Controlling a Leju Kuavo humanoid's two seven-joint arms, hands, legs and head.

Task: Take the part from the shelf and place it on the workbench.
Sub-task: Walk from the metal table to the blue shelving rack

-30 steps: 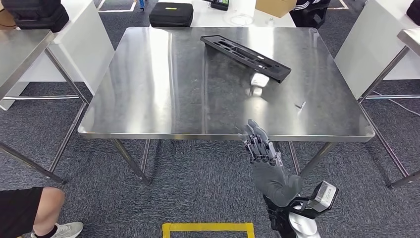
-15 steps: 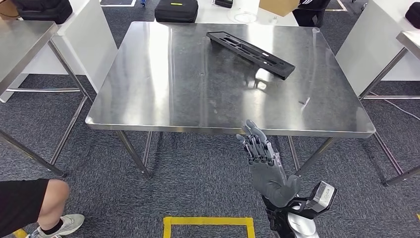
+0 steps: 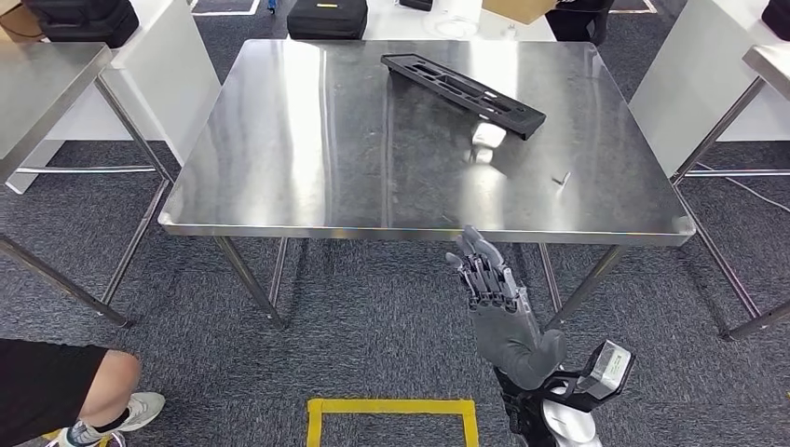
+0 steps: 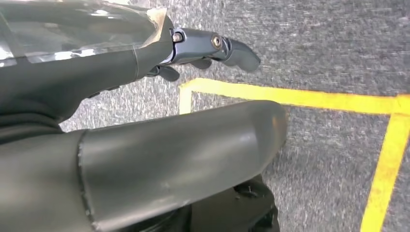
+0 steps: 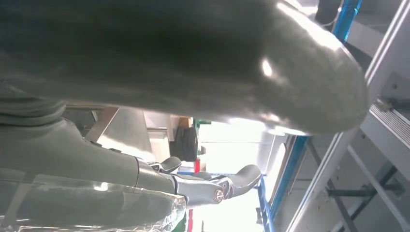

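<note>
The part, a long black moulded strip, lies flat and slantwise near the back of the steel workbench, a little right of centre. My right hand is raised below the bench's near edge, fingers stretched out and apart, holding nothing, well short of the part. In the right wrist view the same hand has its fingers extended with nothing between them. My left hand hangs over the carpet, its fingers stretched out and holding nothing.
Steel tables flank the bench at left and right. Black cases sit behind it. Yellow floor tape marks the carpet before me. A person's leg and shoe are at the lower left.
The whole picture has shifted a little, so the camera moved. My right hand keeps the same raised pose with nothing in it. The person's leg has shifted slightly.
</note>
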